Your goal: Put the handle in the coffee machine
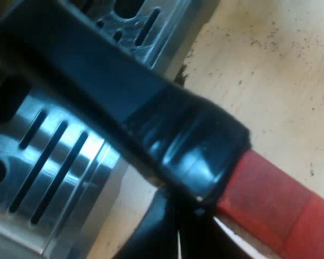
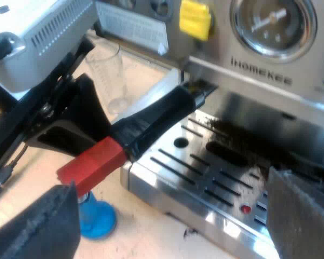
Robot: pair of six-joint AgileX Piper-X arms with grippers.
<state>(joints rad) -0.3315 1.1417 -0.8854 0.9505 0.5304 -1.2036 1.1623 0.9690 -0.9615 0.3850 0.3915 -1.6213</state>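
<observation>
Left pincer [image 1: 168,216]: mine, clamped on the handle [image 2: 156,118] close to where its black grip meets the red end [image 2: 92,162]. One finger [image 1: 151,237] shows pressed under the glossy collar.
Right pincer [image 2: 170,186]: mine, fingers wide apart, nothing between them. Hangs over the front edge of the tray [image 2: 205,183].
Handle position: tilted. Metal end is up under the machine [image 2: 259,81], just below the brand plate. Red end sits lower, out past the tray's corner. Cannot tell whether the metal end is seated.
Tray detail: slotted steel, directly beneath the handle. Dark coffee grounds [image 2: 232,140] smeared at its back.
Machine front: round dial [image 2: 272,21] and yellow tab [image 2: 194,19] above the brand plate.
Tamper [image 2: 97,218]: blue, on the bench [image 1: 270,70], under the red end, just beside the tray's corner.
Glass [image 2: 110,75]: clear, upright on the bench, beyond the handle.
Bench surface: pale, scattered dark specks.
</observation>
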